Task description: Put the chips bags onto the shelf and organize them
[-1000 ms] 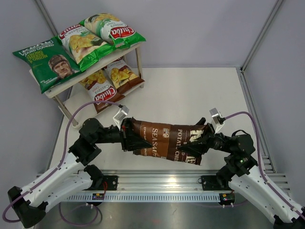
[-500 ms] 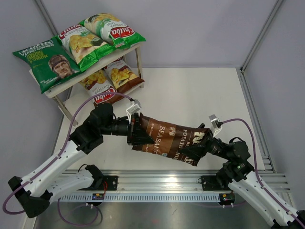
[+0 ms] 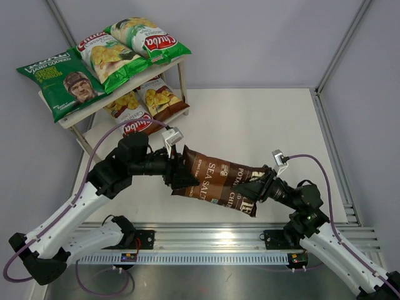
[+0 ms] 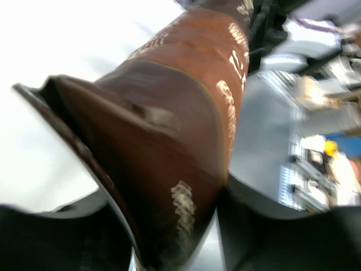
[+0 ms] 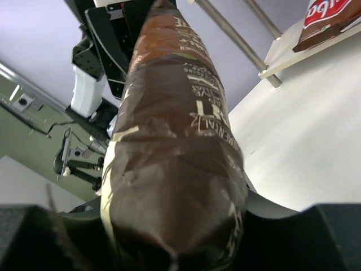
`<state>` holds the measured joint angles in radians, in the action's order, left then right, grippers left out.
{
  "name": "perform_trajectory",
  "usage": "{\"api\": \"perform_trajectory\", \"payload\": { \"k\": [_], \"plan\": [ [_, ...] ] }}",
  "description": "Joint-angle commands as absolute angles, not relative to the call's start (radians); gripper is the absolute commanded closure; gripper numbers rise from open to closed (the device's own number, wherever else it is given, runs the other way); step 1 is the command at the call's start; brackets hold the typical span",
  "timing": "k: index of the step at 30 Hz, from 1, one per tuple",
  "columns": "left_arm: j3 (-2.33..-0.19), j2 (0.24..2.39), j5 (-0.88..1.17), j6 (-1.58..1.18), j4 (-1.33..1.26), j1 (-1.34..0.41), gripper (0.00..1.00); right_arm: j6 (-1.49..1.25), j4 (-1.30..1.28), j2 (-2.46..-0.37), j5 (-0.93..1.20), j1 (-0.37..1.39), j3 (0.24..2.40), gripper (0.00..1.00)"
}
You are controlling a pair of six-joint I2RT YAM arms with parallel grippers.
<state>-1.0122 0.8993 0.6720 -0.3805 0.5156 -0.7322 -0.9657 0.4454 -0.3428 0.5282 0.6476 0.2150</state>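
I am holding the brown bag (image 3: pixel 215 184) off the table (image 3: pixel 250 125), right gripper (image 3: pixel 255 187) clamping one end and left gripper opening at the other, probably for leaving it in the right gripper.

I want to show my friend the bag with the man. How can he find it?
Find the shelf in the far left corner. Three bags lie on its top board; the dark green bag is at the left end. Only it shows a man's face; the green-white bags beside it show chips.
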Motion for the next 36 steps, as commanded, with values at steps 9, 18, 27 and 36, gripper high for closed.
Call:
{"api": "perform_trajectory", "payload": {
  "k": [9,18,27,36],
  "plan": [
    [-1.18,0.807,0.054,-0.321,0.767,-0.68,0.31,-1.057,0.615,-0.503,0.339,0.644,0.184,0.84],
    [-1.166,0.638,-0.46,-0.249,0.821,-0.681,0.17,-1.118,0.848,-0.831,0.295,0.644,0.23,0.92],
    [-1.115,0.464,-0.71,-0.249,0.692,-0.678,0.01,-1.129,1.16,-1.285,0.223,0.796,0.449,0.93],
    [-1.062,0.269,-0.88,-0.305,0.67,-0.669,0.01,-1.147,1.285,-1.73,0.158,0.857,0.871,0.94]
  ]
}}
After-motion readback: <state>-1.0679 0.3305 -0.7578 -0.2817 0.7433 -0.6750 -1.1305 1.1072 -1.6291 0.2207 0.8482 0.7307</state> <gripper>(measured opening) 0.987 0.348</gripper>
